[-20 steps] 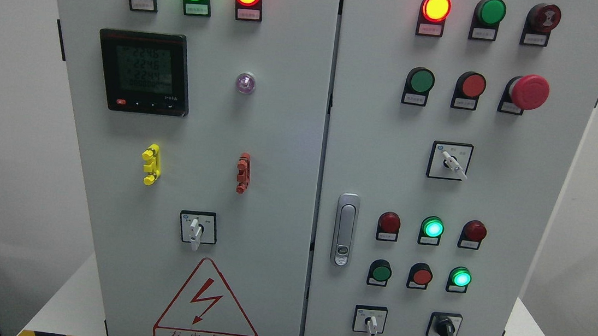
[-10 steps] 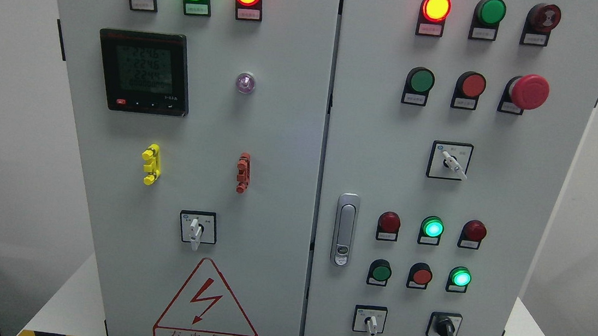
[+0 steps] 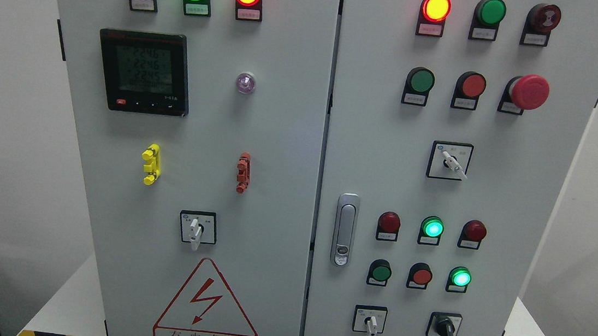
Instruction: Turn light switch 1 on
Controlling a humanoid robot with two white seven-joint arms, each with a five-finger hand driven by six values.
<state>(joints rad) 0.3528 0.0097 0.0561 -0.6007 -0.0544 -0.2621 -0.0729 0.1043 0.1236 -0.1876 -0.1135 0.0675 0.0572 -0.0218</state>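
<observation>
Head view: neither robot hand shows, so I cannot tell whether the fingers are apart, together or clamped on anything. The grey two-door control cabinet (image 3: 291, 134) fills the frame.

Step in hand, as a judgement: pre-approach; nothing has reached the panel yet. Which control is "light switch 1" cannot be confirmed, because the small label plates under the controls are too blurred to read. Candidates are the white-handled rotary selector (image 3: 195, 230) low on the left door, a second selector (image 3: 453, 162) at mid-height on the right door, and a third (image 3: 370, 321) at the lower right, just beside a black knob switch (image 3: 445, 329). Green pushbuttons (image 3: 421, 81) (image 3: 380, 272) are also possible.

Next move calls for bringing one arm up into frame, settling on the control, and either pinching and twisting a handle or pressing a button squarely, keeping well apart from the red emergency-stop mushroom (image 3: 529, 92).

Legible writing: warning triangle (image 3: 208, 304) with lightning bolt, captioned 有电危险. Digital meter (image 3: 144, 72) shows rows near 224; the last digits are uncertain.
</observation>
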